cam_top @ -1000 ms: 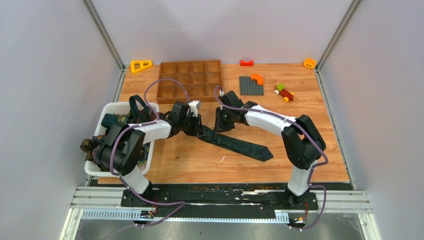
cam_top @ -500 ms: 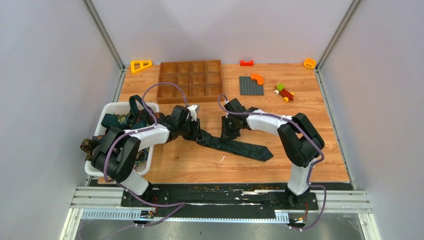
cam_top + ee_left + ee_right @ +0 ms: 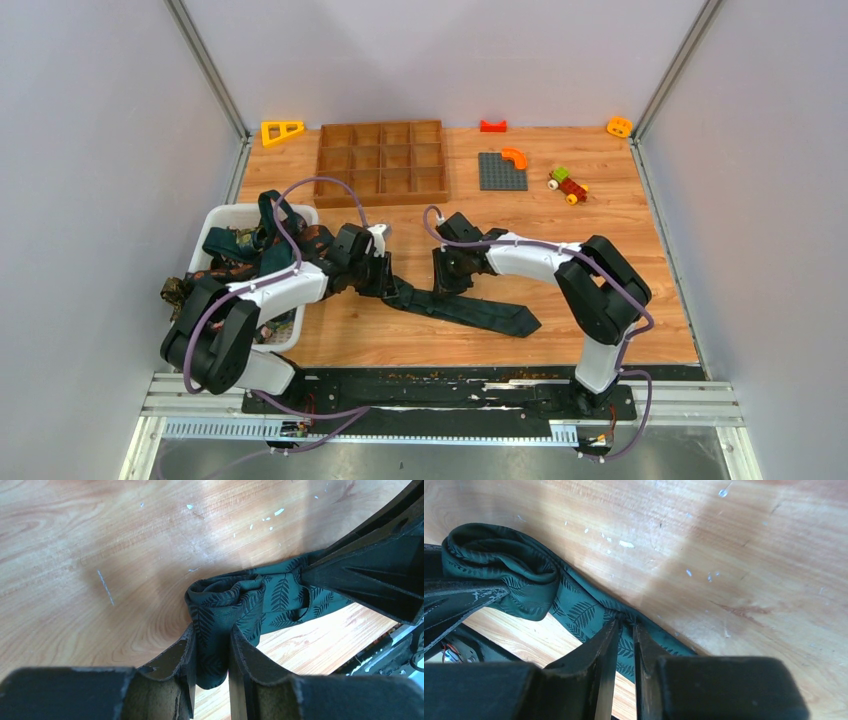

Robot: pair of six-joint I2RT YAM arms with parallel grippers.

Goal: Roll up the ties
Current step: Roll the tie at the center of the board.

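Observation:
A dark green fern-patterned tie lies across the table middle. Its left end is wound into a loose roll. My left gripper is shut on that roll, and from above it sits at the tie's left end. My right gripper is shut on the flat strip of the tie, a short way along from the roll. In the top view the right gripper stands just right of the left one. More ties are heaped in the white bin at the left.
A wooden compartment tray stands at the back. Along the far edge lie a yellow triangle, a red brick and an orange block. A grey baseplate and a toy car lie at the back right.
Both grippers have moved toward the near edge, keeping hold of the tie. The tie's rolled end came with them, and its free wide end slid slightly toward the near edge.

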